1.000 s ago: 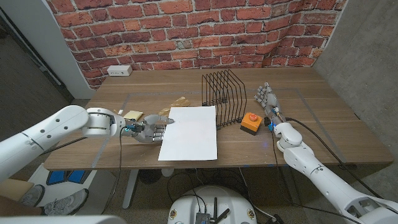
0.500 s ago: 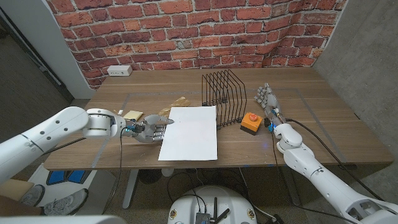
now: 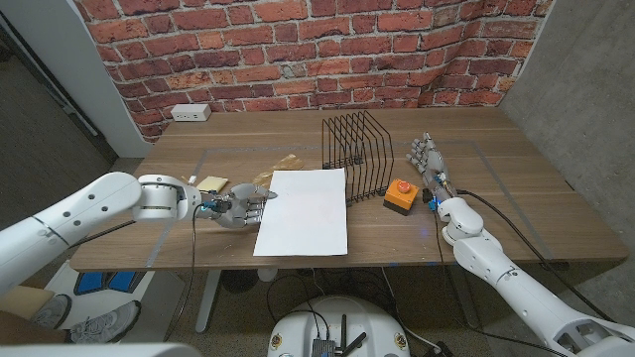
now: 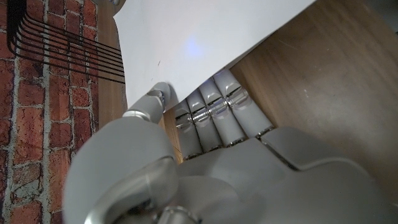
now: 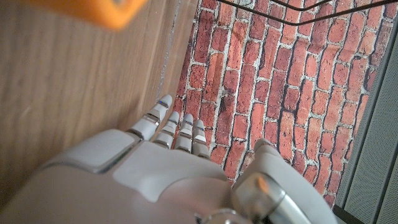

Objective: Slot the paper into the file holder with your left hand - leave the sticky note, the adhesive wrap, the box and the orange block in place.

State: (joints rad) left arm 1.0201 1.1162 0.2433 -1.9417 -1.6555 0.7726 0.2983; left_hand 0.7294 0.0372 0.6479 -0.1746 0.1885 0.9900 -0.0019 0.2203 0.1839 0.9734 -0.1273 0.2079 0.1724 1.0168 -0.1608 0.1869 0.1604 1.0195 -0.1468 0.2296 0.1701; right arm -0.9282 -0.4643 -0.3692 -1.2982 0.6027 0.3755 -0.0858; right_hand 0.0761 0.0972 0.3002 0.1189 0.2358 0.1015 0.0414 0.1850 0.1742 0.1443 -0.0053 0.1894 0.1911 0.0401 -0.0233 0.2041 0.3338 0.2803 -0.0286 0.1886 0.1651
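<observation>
The sheet of paper (image 3: 302,211) was held above the wooden counter (image 3: 516,198), just beside the black wire file holder (image 3: 355,157). The left hand (image 3: 238,205) pinched its near edge, thumb on top, fingers (image 4: 214,115) beneath. The right hand (image 3: 428,156) stood apart, fingers extended, holding nothing.

— Behind the wooden desk (image 3: 516,203)?
— Red brick wall (image 3: 298,50), white power outlet (image 3: 190,112) at its foot.
— To the right?
— Grey concrete wall (image 3: 585,89); dark floor (image 3: 50,149) left.
</observation>
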